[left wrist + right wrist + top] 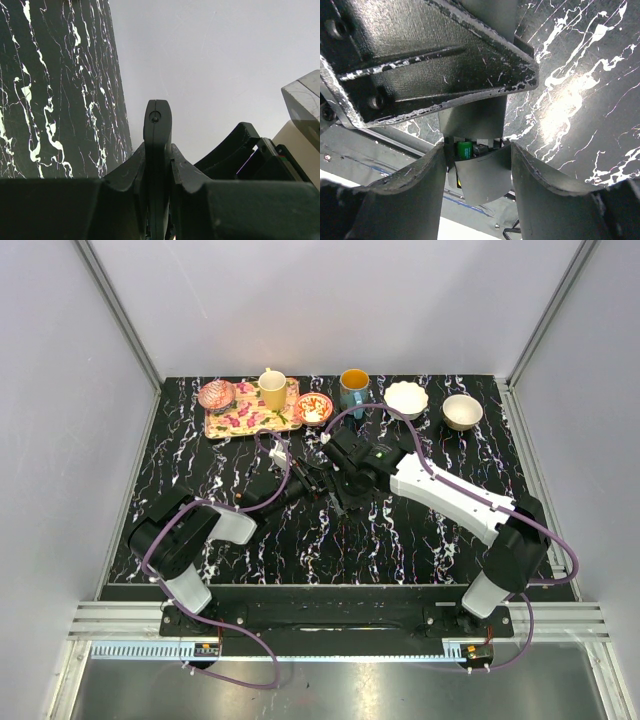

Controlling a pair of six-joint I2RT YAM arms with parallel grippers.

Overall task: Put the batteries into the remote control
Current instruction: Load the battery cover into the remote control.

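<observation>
The remote control (157,131) stands edge-on between the fingers of my left gripper (157,167), which is shut on it. In the right wrist view the remote's body (472,117) runs down out of the left gripper's fingers (420,65). A green battery (464,148) lies in its open slot. My right gripper (479,182) is part open around a dark curved battery cover (485,175), at the slot's end. In the top view both grippers meet at mid-table, left (303,480) and right (335,483). Any other battery is hidden.
At the table's back stand a floral tray (232,423) with a yellow cup (272,389), a pink bowl (216,394), a small patterned bowl (314,407), a teal mug (353,390) and two white bowls (406,398) (462,411).
</observation>
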